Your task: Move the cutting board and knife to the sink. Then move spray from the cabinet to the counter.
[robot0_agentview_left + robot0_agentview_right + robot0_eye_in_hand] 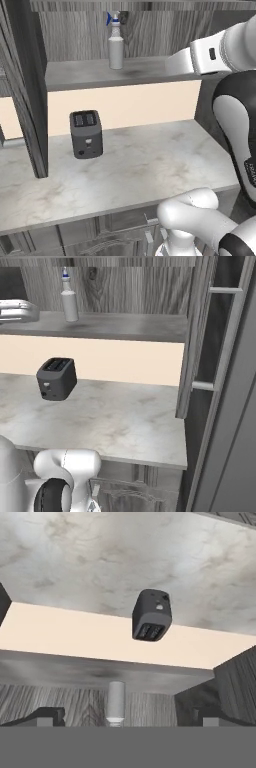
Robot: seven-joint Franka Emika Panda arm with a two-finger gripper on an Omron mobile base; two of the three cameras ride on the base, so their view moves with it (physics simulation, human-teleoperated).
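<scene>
The spray (116,47) stands upright on the lower shelf of the open cabinet (100,75), with its blue trigger nozzle at the top. It also appears near the shelf's middle. The hand view is rolled upside down. There the spray (116,703) hangs between the two dark fingertips of my gripper (131,716). The gripper is open and level with the shelf, still short of the bottle, with nothing held. My white forearm (210,52) reaches in from the right. The counter (140,165) lies below. The cutting board, the knife and the sink are out of view.
A dark toaster (86,134) sits on the counter near the beige back wall, below and left of the spray. The cabinet's open doors stand out on the left (27,90) and on the right (197,336). A tall dark unit (230,406) borders the counter's right end.
</scene>
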